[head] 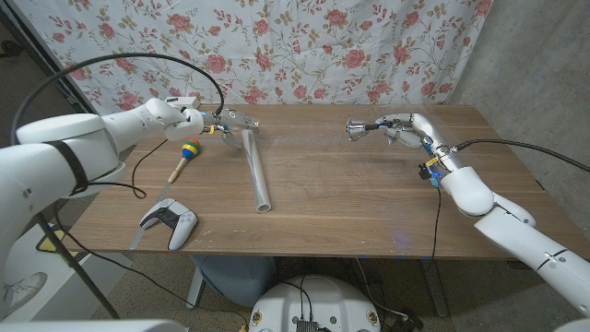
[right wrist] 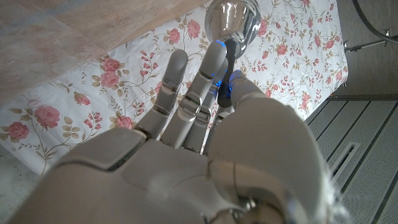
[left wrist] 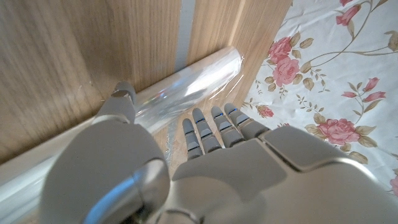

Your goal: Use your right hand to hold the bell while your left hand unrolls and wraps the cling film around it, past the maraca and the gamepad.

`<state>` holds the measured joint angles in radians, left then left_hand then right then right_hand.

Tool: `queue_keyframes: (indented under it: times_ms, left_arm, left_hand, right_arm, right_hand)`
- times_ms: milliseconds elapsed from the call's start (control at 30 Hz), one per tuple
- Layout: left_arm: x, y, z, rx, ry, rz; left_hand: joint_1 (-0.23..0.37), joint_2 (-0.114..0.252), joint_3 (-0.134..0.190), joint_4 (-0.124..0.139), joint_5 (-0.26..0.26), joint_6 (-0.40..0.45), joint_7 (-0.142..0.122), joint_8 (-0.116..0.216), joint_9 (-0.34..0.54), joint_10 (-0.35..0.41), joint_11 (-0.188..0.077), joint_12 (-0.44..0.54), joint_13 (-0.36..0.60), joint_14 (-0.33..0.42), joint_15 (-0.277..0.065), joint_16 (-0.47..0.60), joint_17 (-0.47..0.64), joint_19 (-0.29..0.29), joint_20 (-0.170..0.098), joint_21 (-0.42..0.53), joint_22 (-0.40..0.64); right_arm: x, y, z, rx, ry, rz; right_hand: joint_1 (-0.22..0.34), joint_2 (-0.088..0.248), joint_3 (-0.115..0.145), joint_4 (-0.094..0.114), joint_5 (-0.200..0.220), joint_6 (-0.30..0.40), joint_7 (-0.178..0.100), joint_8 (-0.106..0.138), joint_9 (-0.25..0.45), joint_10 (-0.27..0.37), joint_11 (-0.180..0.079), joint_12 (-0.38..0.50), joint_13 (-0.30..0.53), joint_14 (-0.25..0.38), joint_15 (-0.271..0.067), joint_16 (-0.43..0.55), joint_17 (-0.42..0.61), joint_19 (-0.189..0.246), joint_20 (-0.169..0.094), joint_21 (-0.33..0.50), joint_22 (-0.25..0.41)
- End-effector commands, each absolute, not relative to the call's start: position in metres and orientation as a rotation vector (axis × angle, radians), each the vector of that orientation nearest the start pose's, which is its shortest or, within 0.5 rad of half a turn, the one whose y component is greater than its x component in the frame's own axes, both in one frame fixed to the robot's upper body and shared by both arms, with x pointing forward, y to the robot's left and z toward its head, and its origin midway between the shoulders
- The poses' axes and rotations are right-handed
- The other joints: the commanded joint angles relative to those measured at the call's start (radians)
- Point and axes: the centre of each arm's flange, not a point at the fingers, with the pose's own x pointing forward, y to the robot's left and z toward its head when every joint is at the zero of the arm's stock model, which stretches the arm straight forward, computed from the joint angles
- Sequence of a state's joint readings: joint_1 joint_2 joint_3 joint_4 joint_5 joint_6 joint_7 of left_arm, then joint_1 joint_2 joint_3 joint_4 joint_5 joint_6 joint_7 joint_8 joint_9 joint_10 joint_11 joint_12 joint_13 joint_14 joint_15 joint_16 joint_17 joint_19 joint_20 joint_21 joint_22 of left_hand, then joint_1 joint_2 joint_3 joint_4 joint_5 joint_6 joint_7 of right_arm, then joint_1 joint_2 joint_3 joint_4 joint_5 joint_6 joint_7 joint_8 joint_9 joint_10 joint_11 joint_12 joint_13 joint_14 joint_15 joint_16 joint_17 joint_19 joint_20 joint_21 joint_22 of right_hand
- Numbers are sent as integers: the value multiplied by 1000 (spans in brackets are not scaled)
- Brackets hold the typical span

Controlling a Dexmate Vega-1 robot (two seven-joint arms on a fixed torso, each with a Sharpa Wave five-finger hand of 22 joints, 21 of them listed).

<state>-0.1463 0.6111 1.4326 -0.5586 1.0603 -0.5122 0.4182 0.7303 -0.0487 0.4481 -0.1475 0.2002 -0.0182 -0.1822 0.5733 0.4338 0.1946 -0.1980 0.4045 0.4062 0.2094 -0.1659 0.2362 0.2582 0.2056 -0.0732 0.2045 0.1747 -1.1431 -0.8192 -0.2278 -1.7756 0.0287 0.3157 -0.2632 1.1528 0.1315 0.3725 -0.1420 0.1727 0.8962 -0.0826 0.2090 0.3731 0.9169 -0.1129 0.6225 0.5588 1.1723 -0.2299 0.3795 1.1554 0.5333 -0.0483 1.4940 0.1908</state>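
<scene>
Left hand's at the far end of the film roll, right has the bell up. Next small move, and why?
Probably close the left hand on the loose film edge at the far end of the cling film roll and pull it toward the bell. The right hand holds the bell off the table, and no film reaches it yet.

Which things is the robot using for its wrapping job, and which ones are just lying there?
Used in the job:
- bell, held up by the right hand
- cling film roll, with the left hand at its far end

Just lying there:
- maraca, beside the roll
- gamepad, near the front edge
</scene>
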Motion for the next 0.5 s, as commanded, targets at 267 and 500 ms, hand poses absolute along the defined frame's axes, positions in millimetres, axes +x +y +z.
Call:
queue_keyframes:
  times_ms: [267, 500]
  left_arm:
    - [725, 317, 108, 2408, -684, -155]
    - [727, 315, 108, 2421, -676, -145]
  left_hand:
    - [-5, 6, -1, 1, 2, -6, -2, 10, 7, 4, 2, 9, 7, 9, -1, -2, 6, 11, 1, 2, 3]
    - [-5, 6, -1, 0, 2, -7, -1, 14, 8, 1, 4, 9, 10, 10, 0, -4, 8, 12, 2, 1, 3]
  right_arm:
    - [527, -303, 2, -698, -877, 21]
    - [528, -301, 4, -700, -879, 21]
  right_hand:
    - [-6, 1, 11, 0, 8, 8, 0, 0, 4, 7, -4, -2, 3, 13, 1, -3, 4, -3, -153, 8, -1]
    - [-6, 1, 12, 0, 8, 8, 1, 0, 4, 7, -4, -4, 2, 13, 1, -5, 4, -4, -153, 9, -2]
